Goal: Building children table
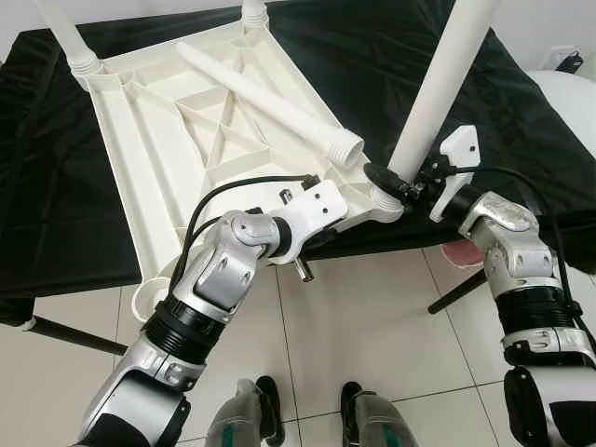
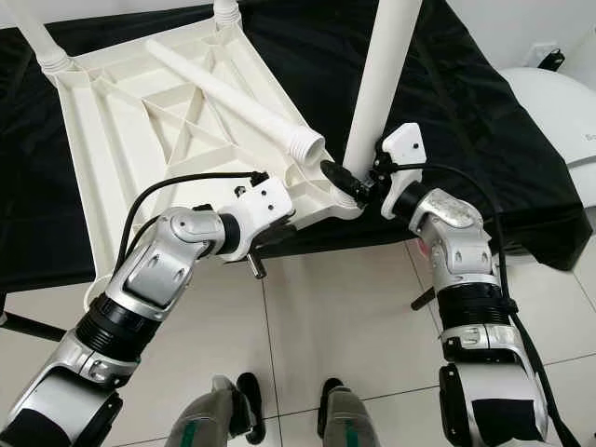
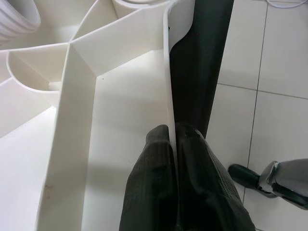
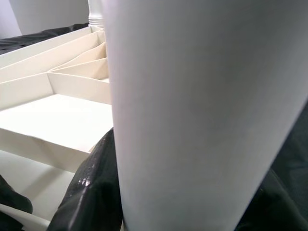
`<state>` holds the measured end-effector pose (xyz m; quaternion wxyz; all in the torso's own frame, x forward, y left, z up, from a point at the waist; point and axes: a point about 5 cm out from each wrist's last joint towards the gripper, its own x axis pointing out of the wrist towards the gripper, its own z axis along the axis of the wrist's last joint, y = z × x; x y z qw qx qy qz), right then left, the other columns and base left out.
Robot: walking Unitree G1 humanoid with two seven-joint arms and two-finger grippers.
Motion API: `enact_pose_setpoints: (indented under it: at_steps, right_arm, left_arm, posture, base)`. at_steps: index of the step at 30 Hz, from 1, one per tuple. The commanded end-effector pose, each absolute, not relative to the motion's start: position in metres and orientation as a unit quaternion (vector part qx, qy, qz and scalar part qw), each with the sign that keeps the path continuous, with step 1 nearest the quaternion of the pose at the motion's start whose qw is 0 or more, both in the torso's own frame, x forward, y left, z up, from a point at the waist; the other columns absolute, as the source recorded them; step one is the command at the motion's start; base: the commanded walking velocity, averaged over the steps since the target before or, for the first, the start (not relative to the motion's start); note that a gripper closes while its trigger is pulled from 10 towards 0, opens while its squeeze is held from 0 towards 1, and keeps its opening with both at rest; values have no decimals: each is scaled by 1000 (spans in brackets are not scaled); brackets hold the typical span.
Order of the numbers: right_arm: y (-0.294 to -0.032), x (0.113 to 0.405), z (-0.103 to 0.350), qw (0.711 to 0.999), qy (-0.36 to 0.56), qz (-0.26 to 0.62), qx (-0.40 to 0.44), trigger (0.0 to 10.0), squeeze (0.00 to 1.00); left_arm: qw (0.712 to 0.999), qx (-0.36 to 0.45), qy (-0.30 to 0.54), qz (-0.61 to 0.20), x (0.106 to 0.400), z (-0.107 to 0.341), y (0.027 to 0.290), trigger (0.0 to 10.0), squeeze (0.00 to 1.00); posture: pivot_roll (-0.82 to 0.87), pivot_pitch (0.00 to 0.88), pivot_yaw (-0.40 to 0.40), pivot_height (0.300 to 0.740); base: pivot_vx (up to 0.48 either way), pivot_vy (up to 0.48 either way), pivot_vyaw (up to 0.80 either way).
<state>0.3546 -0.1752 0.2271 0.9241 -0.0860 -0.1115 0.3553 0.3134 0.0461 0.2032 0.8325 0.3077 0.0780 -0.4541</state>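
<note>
We have the white plastic tabletop [image 1: 186,130] lying upside down on the black-covered worktop [image 1: 521,121], ribbed underside up, its near edge overhanging toward us. Two legs stand at the far corners, cropped by the frame. A loose leg [image 1: 270,101] lies diagonally across the ribs, threaded end pointing toward the near right corner. The right gripper [image 1: 396,182] is clamped on the upright leg [image 1: 442,84] close to its base, and that leg stands in the near right corner socket [image 1: 384,200], leaning slightly to the right. The left gripper [image 3: 174,159] is closed on the thin near rim of the tabletop, one finger [image 3: 149,187] on each face, just left of that socket. The relation we judge decisive: the leg's long axis runs almost straight up out of the socket, so the right arm must turn it about that axis while the left arm holds the tabletop against rotation. The left wrist view confirms the pinch on the rim, which the head views hide behind the wrist; the right wrist view gives only the leg's white shaft between dark fingers [image 4: 91,192]. The near left socket [image 1: 149,296] looks unfilled.
</note>
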Motion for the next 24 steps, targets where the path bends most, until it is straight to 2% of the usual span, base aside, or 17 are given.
enact_pose_setpoints:
  at_steps: [1, 7, 8, 9, 10, 24]
  right_arm:
    - [-174, 353, 227, 922, -115, 362, -72, 0, 0]
    - [-174, 353, 226, 925, -118, 356, -65, 0, 0]
    - [-174, 352, 226, 925, -119, 355, -62, 824, 0]
    - [-173, 352, 225, 926, -120, 352, -62, 8510, 0]
    - [-172, 351, 224, 928, -120, 349, -59, 10000, 0]
    - [-157, 341, 223, 943, -159, 292, -17, 10000, 0]
  left_arm:
    - [850, 323, 44, -415, 316, 216, 46, 10000, 0]
    - [849, 323, 44, -415, 316, 215, 46, 10000, 0]
    - [849, 323, 44, -415, 316, 215, 46, 10000, 0]
    - [849, 323, 45, -415, 316, 215, 47, 10000, 0]
    - [850, 322, 45, -415, 315, 215, 47, 10000, 0]
    - [849, 321, 47, -416, 315, 215, 47, 10000, 0]
  posture:
    - [-119, 232, 49, 740]
    - [-120, 235, 49, 740]
    - [-120, 236, 49, 740]
    - [-120, 236, 49, 740]
    - [-120, 236, 50, 740]
    - [-122, 240, 54, 740]
  base:
    - [0, 0, 0]
    - [0, 0, 0]
    - [0, 0, 0]
    - [0, 0, 0]
    - [0, 0, 0]
    - [0, 0, 0]
